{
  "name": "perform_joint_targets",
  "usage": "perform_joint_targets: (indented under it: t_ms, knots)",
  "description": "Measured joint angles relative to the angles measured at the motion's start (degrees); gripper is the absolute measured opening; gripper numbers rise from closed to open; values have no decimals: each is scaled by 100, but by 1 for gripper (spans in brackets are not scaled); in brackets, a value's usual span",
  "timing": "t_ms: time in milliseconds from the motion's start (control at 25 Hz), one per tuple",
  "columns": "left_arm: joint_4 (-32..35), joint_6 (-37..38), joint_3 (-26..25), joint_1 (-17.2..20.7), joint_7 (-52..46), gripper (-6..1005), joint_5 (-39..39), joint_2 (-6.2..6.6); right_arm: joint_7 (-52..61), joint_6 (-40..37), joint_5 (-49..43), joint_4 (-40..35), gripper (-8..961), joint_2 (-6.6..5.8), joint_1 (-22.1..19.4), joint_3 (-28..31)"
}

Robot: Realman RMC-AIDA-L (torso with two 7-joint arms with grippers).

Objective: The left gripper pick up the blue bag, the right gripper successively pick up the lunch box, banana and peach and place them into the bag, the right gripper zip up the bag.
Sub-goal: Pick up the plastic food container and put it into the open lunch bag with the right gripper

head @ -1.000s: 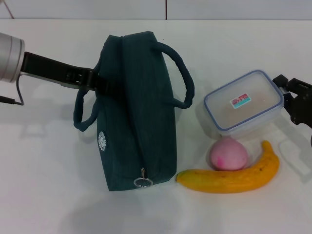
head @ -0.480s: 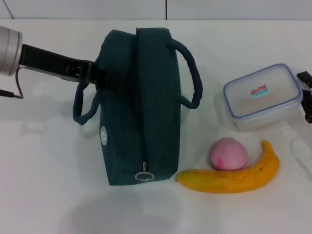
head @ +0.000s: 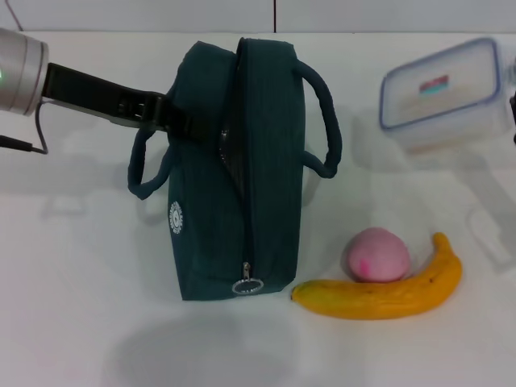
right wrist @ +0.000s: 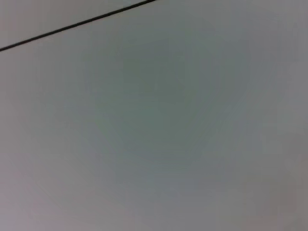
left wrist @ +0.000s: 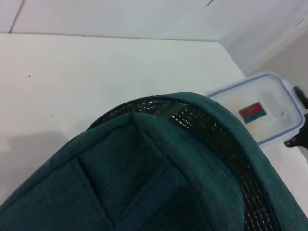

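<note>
Lunch box (head: 448, 94) is what I'm tracking first: a clear rectangular container with a blue-rimmed lid and a small red and teal label, off the table (head: 81, 306) and tilted, its long axis running roughly across my head view. It sits at the far right side of that view, and only a dark sliver of my right gripper (head: 513, 105) shows at its right end, so I cannot tell how those fingers stand. In the left wrist view the same box (left wrist: 262, 113) appears beyond the bag's rim, with a bit of the right gripper (left wrist: 299, 137) just beside it.

Next in from the box is the blue bag (head: 238, 169), dark teal, its long axis running away from me. Its zipper is parted along the far portion, showing dark mesh lining (left wrist: 226, 149) inside, and the ring pull (head: 245, 285) sits at the near end. One handle (head: 322, 121) arcs out toward the lunch box side; the other handle (head: 149, 173) loops on my left arm's side.

My left gripper (head: 165, 113) reaches in from the left and is clamped on the bag's fabric near the far end of that left handle.

Nearest me, right of the bag's near end, a pink peach (head: 377, 254) sits touching the inner curve of a yellow banana (head: 387, 290), whose long axis runs left to right.
</note>
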Motion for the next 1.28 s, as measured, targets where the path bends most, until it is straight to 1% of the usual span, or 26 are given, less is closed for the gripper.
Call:
perform_joint_targets:
  t_ms: [280, 400, 440, 480, 680, 840, 920, 1040, 1160, 1280]
  knots:
    - [-11, -1, -1, 57, 18, 60, 9, -21, 3, -16, 11, -27, 125, -5, 63, 27]
    - [-21, -7, 0, 59, 24, 60, 9, -26, 5, -305, 14, -17, 124, -3, 168, 54]
    - [-21, -7, 0, 59, 24, 60, 8, -32, 6, -589, 17, -4, 124, -1, 284, 72]
    - [-22, -7, -1, 60, 24, 60, 8, -40, 6, -589, 17, -4, 123, -1, 284, 72]
    - [-23, -3, -1, 8, 20, 61, -2, -86, -9, -1205, 10, 42, 122, 10, 767, 80]
    - [-23, -3, 6, -74, 26, 61, -7, -135, -84, -1378, -25, 227, 120, 10, 1251, 55]
    - [-23, -4, 7, -86, 30, 61, -5, -146, -141, -1382, -30, 306, 120, 9, 1441, 39]
    - [-23, -15, 8, -89, 35, 61, -10, -157, -332, -1325, -57, 473, 119, 6, 1845, 21]
    - [-23, -32, 9, -99, 41, 61, -16, -159, -520, -1120, -255, 651, 117, 7, 2025, 17]
    - [-23, -40, 9, -106, 60, 62, -19, -160, -688, -795, -632, 773, 116, 7, 2048, 57]
